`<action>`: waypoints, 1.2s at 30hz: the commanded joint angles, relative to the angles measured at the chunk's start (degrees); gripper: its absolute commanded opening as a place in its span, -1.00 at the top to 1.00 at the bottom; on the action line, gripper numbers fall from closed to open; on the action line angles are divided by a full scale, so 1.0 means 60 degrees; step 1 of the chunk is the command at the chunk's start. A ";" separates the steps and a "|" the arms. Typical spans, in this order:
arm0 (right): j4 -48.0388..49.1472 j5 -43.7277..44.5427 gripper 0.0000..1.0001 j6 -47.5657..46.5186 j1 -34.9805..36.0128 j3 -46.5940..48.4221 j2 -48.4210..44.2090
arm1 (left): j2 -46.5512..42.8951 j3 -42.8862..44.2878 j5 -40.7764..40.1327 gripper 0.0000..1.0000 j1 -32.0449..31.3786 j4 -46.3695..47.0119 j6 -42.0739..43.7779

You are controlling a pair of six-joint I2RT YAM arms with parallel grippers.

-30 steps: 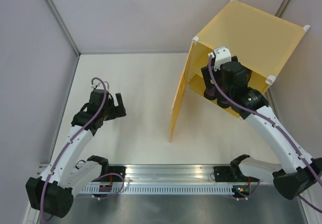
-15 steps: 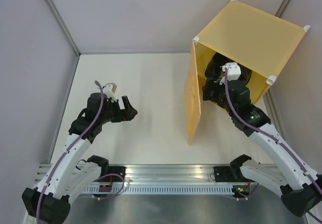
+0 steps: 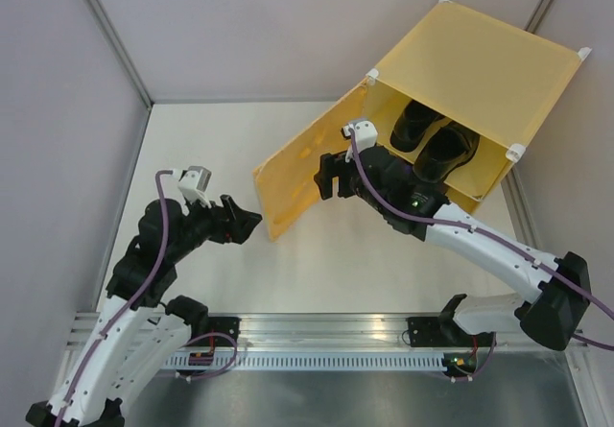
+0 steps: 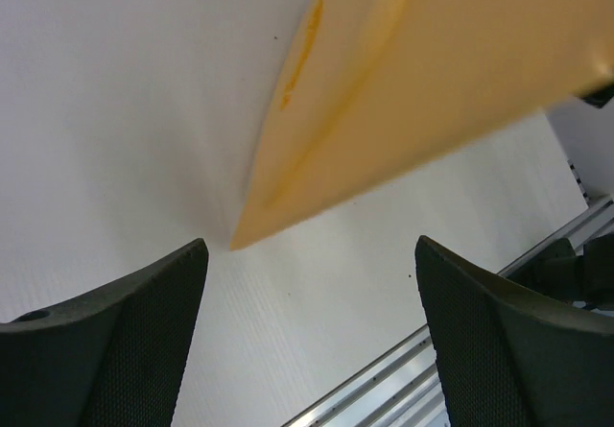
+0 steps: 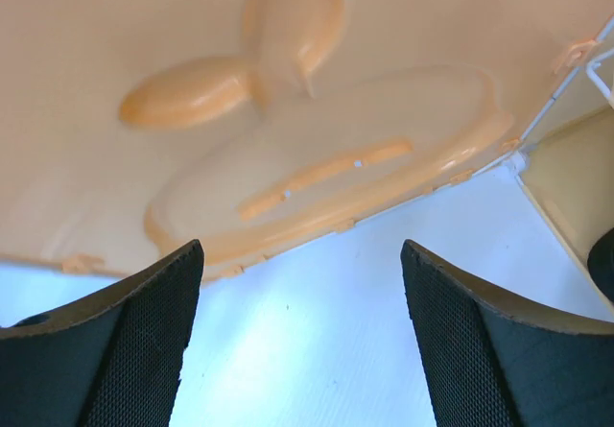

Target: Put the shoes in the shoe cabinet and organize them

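The yellow shoe cabinet stands at the back right. Its door is swung wide open to the left. Two glossy dark shoes lie side by side inside, toes inward; the other shoes are hidden. My right gripper is open and empty, close to the door's inner face, whose embossed apple fills the right wrist view above the gripper. My left gripper is open and empty, just short of the door's free lower corner, which shows above the gripper.
The white table is walled by grey panels on the left and at the back. An aluminium rail with both arm bases runs along the near edge; it also shows in the left wrist view.
The door has swung from nearly edge-on to wide open leftward. My right gripper has come out of the cabinet and moved left in front of the door's inner face. My left gripper has moved right toward the door's corner.
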 commanded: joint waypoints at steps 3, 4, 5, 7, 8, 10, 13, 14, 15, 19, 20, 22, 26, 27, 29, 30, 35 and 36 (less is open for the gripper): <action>0.0610 0.0647 -0.75 0.0259 0.0079 0.0461 0.0326 | -0.1460 -0.0189 -0.0704 -0.71 -0.0018 0.0359 0.0497; 0.0639 0.0793 -0.75 0.0303 0.0094 0.0417 0.0282 | -0.1651 -0.0233 -0.0966 -0.68 -0.0033 0.0344 0.0512; 0.0610 0.0910 -0.75 0.0347 0.0094 0.0358 0.0252 | -0.2001 -0.0263 -0.1085 -0.65 -0.0033 0.0344 0.0526; 0.0508 0.1130 -0.75 0.0493 0.0094 0.0226 0.0077 | -0.2107 -0.0395 -0.1334 -0.56 -0.0033 0.0373 0.0541; 0.0333 0.1465 -0.75 0.0552 0.0094 0.0182 0.0004 | -0.1933 -0.0410 -0.1320 -0.53 -0.0019 0.0359 0.0599; 0.0099 0.1876 -0.76 0.0728 0.0109 0.0080 -0.0260 | -0.1392 -0.0352 -0.0795 -0.49 -0.0033 0.0373 0.0629; -0.0516 0.2755 -0.78 0.1108 0.0094 -0.0125 -0.0772 | 0.0043 -0.0147 -0.0004 -0.52 -0.0019 0.0622 0.0688; -0.0953 0.3018 -0.79 0.1327 0.0094 -0.0155 -0.1034 | 0.0481 -0.0001 0.0114 -0.54 -0.0033 0.0680 0.0731; -0.1218 0.3615 -0.81 0.1460 0.0109 -0.0184 -0.1153 | 0.1167 0.0087 0.0304 -0.55 -0.0019 0.0782 0.0775; -0.2929 0.5171 -0.85 0.2264 0.0094 -0.0272 -0.1753 | 0.2724 0.0673 0.0466 -0.60 -0.0018 0.1149 0.0864; -0.3225 0.5406 -0.89 0.2629 0.0094 -0.0301 -0.1943 | 0.2988 0.1022 0.0539 -0.62 -0.0033 0.1164 0.0849; -0.3767 0.6095 -0.93 0.3099 0.0080 -0.0331 -0.2091 | 0.3735 0.1390 0.0569 -0.64 -0.0033 0.1150 0.0762; -0.4867 0.6857 -0.96 0.4023 0.0094 -0.0652 -0.2384 | 0.4849 0.2443 0.0453 -0.68 -0.0033 0.1150 0.0644; -0.4999 0.7004 -0.96 0.4314 0.0109 -0.0711 -0.2399 | 0.5039 0.2592 0.0394 -0.69 -0.0033 0.1164 0.0629; -0.5351 0.7457 -0.96 0.4565 0.0094 -0.0756 -0.2297 | 0.5655 0.3030 0.0291 -0.72 -0.0033 0.1150 0.0571; -0.5453 0.7633 -0.96 0.4813 0.0080 -0.0770 -0.2268 | 0.5874 0.3149 0.0277 -0.73 -0.0019 0.1164 0.0556; -0.4987 0.8164 -0.96 0.4670 -0.0168 -0.1092 -0.2019 | 0.6710 0.3648 0.0291 -0.75 -0.0033 0.1179 0.0585; -0.4797 0.8046 -0.96 0.4553 -0.0300 -0.1151 -0.1960 | 0.6740 0.3633 0.0277 -0.75 -0.0033 0.1193 0.0600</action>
